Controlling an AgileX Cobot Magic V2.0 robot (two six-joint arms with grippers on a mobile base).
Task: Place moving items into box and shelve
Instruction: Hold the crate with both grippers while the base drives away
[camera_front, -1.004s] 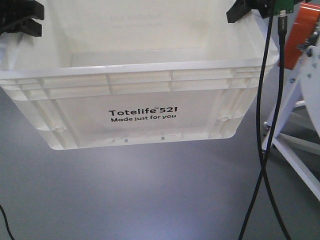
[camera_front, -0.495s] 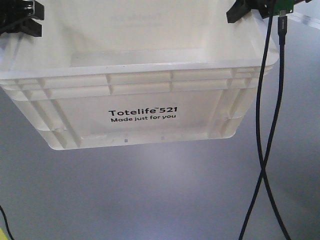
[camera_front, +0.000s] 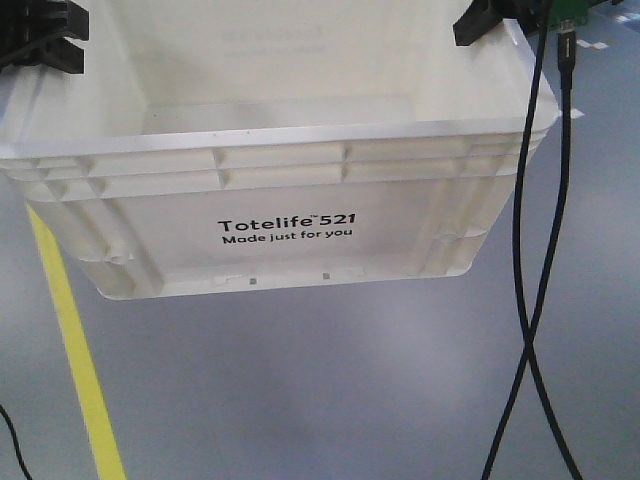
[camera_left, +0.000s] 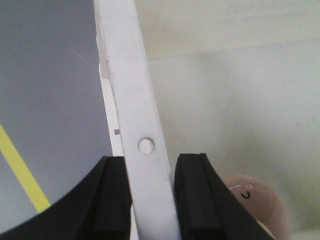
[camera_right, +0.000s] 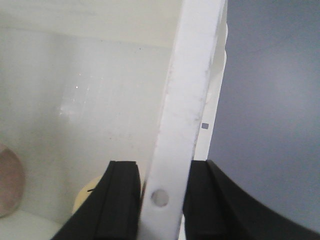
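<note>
The white ribbed box (camera_front: 290, 175), printed "Totelife 521", hangs above the grey floor between my two arms. My left gripper (camera_front: 40, 35) is shut on its left rim (camera_left: 135, 100), one black finger on each side of the rim's wall. On the opposite side my right gripper (camera_front: 490, 20) is shut the same way on the right rim (camera_right: 187, 90). Inside the box, the mauve-brown plush toy (camera_left: 255, 200) lies on the bottom, and it also shows in the right wrist view (camera_right: 10, 185). The yellowish plush toy (camera_right: 87, 192) peeks out beside my right gripper's inner finger.
A yellow floor line (camera_front: 70, 330) runs along the grey floor at the left, also seen as a yellow line (camera_left: 20, 175) in the left wrist view. Two black cables (camera_front: 535, 250) hang down at the right, crossing low.
The box stays held at the same place in view. The floor behind has shifted: the white frame and orange part at the right are gone, and a yellow line has come in at the left.
</note>
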